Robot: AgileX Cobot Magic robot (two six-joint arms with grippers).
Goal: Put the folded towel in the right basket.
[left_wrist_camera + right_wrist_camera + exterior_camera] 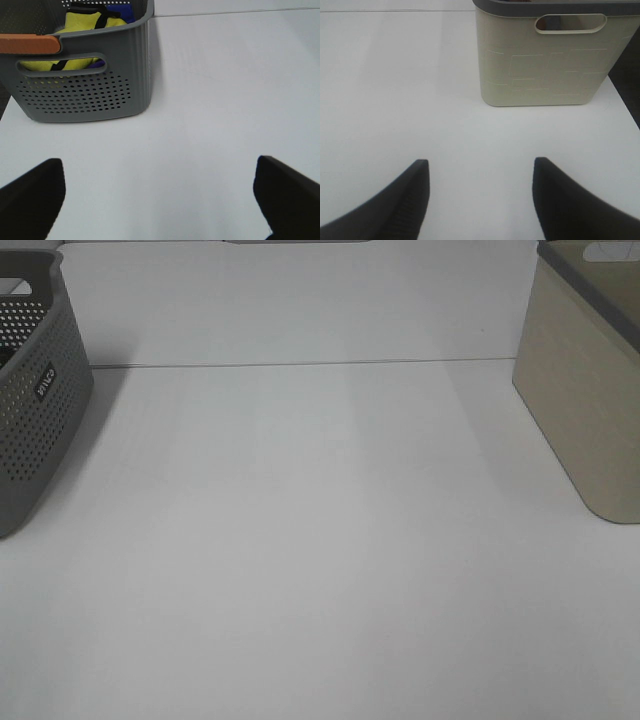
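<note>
The right basket (pixel 585 390) is beige with a grey rim and stands at the table's right edge. It also shows in the right wrist view (pixel 545 65), with its handle slot facing my right gripper (pixel 481 162), which is open, empty and a short way in front of it. My left gripper (pixel 159 165) is wide open and empty, in front of the grey perforated basket (pixel 85 95). Yellow cloth with black bands (pixel 82 25) and something blue (pixel 122 12) lie inside that basket. I cannot tell if either is the folded towel. Neither gripper shows in the exterior view.
The grey perforated basket (pixel 35 400) stands at the table's left edge. An orange-brown bar (pixel 30 44) crosses its near rim. The white table (pixel 320 540) lies between the two baskets. A dark drop-off (pixel 627 85) lies beyond the beige basket's side.
</note>
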